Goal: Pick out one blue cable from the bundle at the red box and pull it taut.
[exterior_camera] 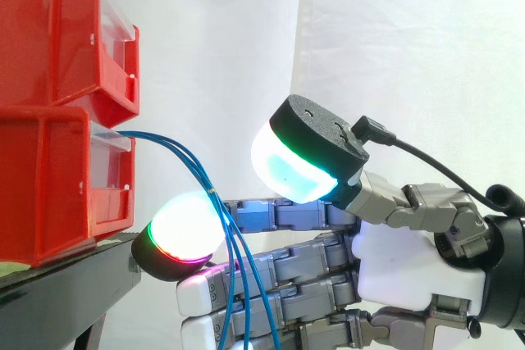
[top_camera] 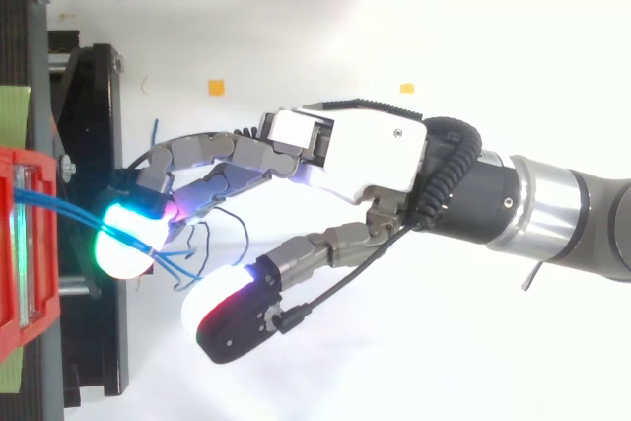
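Two stacked red plastic bins (exterior_camera: 53, 104) sit at left on a flat black surface (exterior_camera: 57, 293). Thin blue cables (exterior_camera: 197, 168) leave the lower bin, sag rightward and hang slack across the fingers; at least three strands, exact count unclear. One robot hand (exterior_camera: 402, 264), spread wide, with the thumb pad (exterior_camera: 291, 165) well apart from the fingertip pad (exterior_camera: 184, 231) and nothing pinched. The hand looks to have reached the bundle. Singling out one cable, grasping it and pulling it taut are left.

Arm (top_camera: 577, 212): enters from the right edge in the top view, reaching left.
Hand (top_camera: 360, 155): palm on edge, thumb side up in the side view.
Fingers (top_camera: 212, 157): nearly straight, close together, pointing left.
Leading fingertip pad (exterior_camera: 187, 234): glows white, green and magenta.
Thumb (exterior_camera: 305, 153): spread well apart from the fingers, its pad glowing cyan-white.
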